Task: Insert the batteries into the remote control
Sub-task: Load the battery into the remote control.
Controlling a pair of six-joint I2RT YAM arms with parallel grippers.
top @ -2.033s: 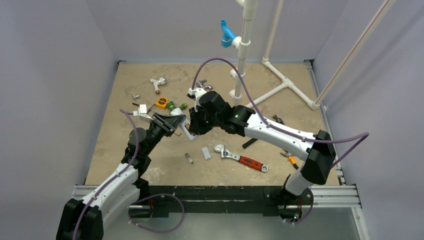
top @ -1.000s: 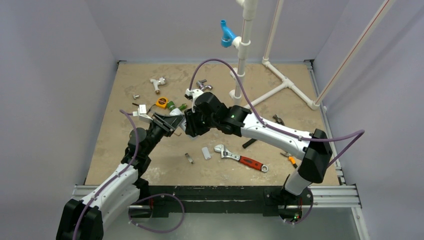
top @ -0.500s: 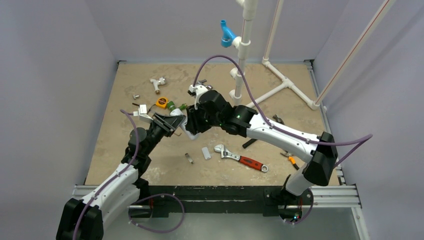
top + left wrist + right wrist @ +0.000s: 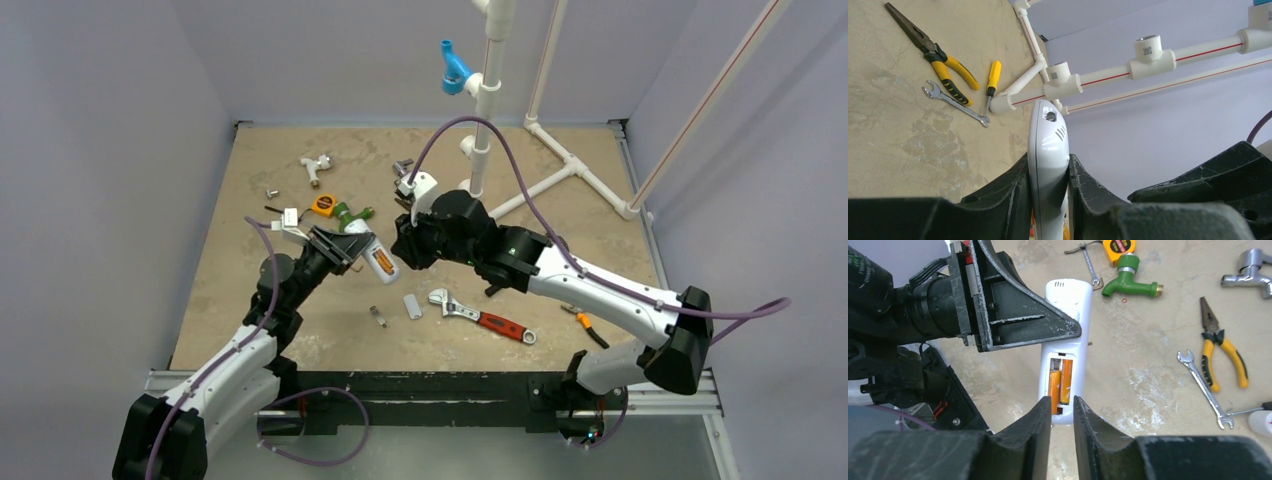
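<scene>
The left gripper [image 4: 356, 241] holds the remote control [image 4: 375, 254] (orange batteries [image 4: 384, 267] in its back), right gripper [image 4: 404, 247] just beside it

The left arm [image 4: 235, 355] reaches from the left of the counter's near edge toward its middle. Its black two-finger left gripper [image 4: 1048, 172] is clamped on the sides of the small white plastic remote control [image 4: 1048, 135]. The right arm [image 4: 600, 288] stretches from the near right corner toward the middle. Its right gripper [image 4: 1062, 407] faces the left one, fingers a narrow gap apart, with nothing between them.

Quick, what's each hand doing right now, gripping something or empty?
Left hand: closed on the remote control.
Right hand: open only a crack, holding nothing.
</scene>
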